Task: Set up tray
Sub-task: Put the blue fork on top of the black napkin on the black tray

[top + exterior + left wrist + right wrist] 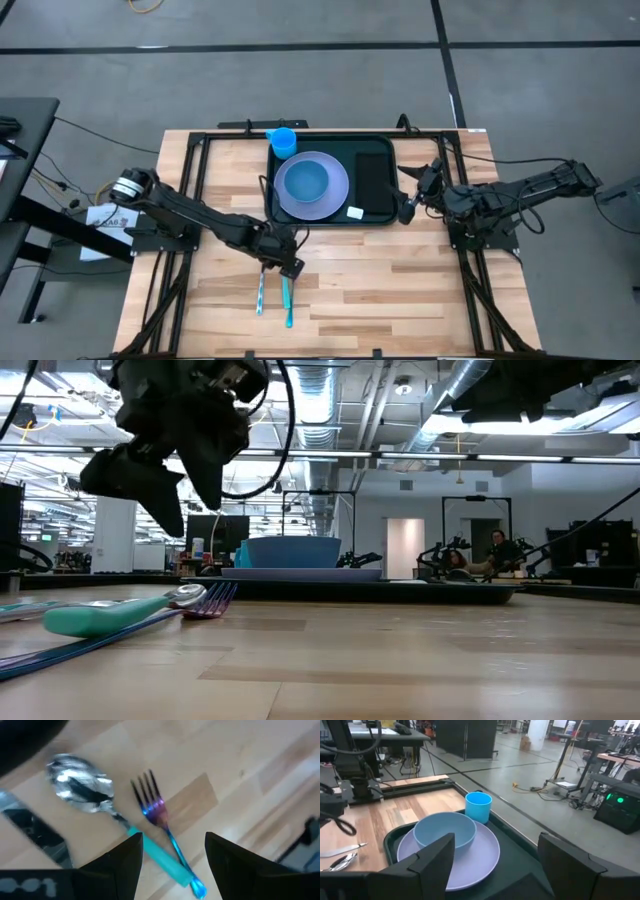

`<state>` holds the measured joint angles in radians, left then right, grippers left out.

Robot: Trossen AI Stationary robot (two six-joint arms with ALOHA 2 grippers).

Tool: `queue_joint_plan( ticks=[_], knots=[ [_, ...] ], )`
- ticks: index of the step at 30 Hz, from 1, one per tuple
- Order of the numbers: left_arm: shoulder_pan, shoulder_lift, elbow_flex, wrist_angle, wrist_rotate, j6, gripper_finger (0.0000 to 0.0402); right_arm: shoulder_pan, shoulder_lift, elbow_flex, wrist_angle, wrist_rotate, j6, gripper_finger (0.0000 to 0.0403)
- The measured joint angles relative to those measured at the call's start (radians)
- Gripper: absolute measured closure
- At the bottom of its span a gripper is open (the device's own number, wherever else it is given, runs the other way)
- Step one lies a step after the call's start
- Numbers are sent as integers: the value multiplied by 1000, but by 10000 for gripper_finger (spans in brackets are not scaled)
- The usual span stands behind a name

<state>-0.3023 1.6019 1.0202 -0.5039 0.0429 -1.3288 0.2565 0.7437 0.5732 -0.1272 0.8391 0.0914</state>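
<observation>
Tray (384, 215), dark and raised at the rim, is set at the far middle of the desk (400, 280). On its left part a lavender plate (335, 195) is carried, and a light blue bowl (305, 181) is stood on that plate. A blue cup (283, 142) is placed upright in the tray's far left corner, just beside the plate. A flat black napkin (375, 178) is laid along the right part of the tray, and a small white tag (355, 212) is seen by the near rim.

Outside the tray, on the near left of the desk, a spoon (82, 790) with a teal handle, a fork (155, 810) with a blue handle and a knife (35, 832) are laid close together, the spoon's handle crossed over the fork's.

The left gripper (284, 262) is held just above this cutlery, its jaws apart with nothing between them. The right gripper (412, 192) is kept at the tray's right edge, jaws spread wide and empty.

Bare wood is left open along the near right of the desk.
</observation>
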Motion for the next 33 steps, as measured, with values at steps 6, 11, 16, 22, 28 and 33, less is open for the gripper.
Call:
queue_joint_plan(
  ticks=[6, 11, 16, 22, 28, 33],
  knots=[
    [0, 2, 0, 4, 11, 37, 200, 0, 0, 0, 0, 0, 14, 128],
    [1, 6, 0, 3, -23, 19, 200, 0, 0, 0, 0, 0, 14, 128],
    [-2, 37, 0, 15, -22, -75, 200, 0, 0, 0, 0, 0, 15, 128],
    [-5, 55, -1, 35, 31, -89, 200, 0, 2, -1, -3, -2, 16, 128],
    [-6, 85, -1, 46, 143, -102, 200, 0, 3, -1, -1, -2, 16, 128],
    [-6, 101, 0, 65, 155, -107, 200, 0, 3, -1, 0, -3, 16, 128]
  ],
)
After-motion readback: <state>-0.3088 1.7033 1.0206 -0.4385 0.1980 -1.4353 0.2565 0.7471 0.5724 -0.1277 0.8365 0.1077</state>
